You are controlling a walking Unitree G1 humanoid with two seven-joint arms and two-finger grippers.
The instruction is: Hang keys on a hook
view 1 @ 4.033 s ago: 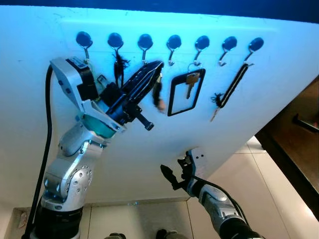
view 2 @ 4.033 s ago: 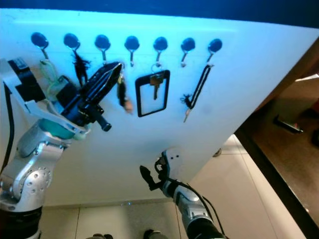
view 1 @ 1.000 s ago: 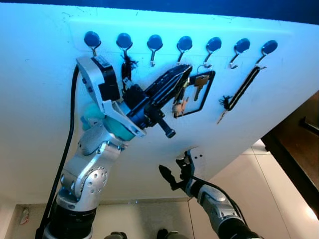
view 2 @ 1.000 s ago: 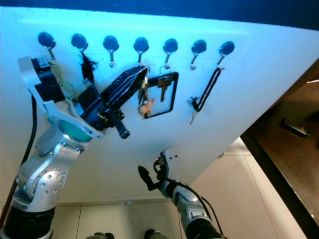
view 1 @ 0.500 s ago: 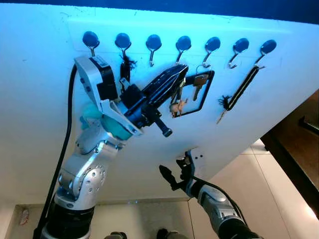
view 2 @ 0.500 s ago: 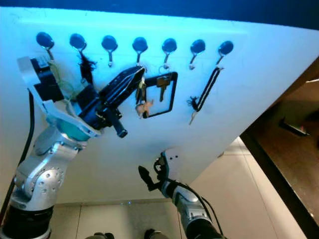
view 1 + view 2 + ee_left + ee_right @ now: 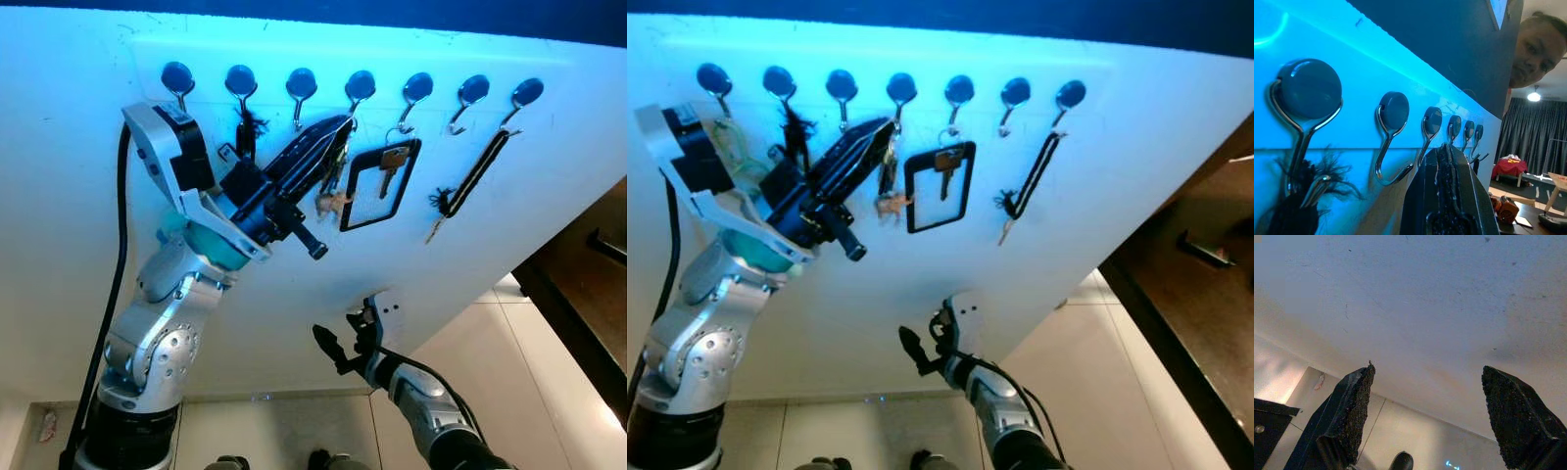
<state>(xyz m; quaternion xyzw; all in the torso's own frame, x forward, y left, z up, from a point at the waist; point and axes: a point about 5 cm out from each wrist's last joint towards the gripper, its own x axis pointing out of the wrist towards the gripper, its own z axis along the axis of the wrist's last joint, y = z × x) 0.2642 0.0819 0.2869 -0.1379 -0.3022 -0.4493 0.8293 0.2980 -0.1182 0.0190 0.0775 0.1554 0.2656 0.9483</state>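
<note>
A row of several metal hooks with dark blue round caps runs along the white wall. My left gripper [image 7: 341,125] is raised to the wall with its tip just below the fourth hook [image 7: 360,86], shut on a bunch of keys [image 7: 334,166]. The keys dangle under the fingertips, with a small pale charm [image 7: 331,202] at the bottom. In the left wrist view the fingers [image 7: 1447,166] are pressed together below the hook row. My right gripper [image 7: 345,338] hangs low near the wall, open and holding nothing.
A black tassel [image 7: 245,127] hangs on the second hook. A key with a black loop [image 7: 377,186] hangs on the fifth, and a black strap [image 7: 472,174] on the seventh. A dark cabinet [image 7: 588,264] stands at the right. A person [image 7: 1537,49] shows beyond the wall's end.
My left gripper has moved left and slightly up with the keys, off the black loop and to just under the fourth hook. The right arm has not moved.
</note>
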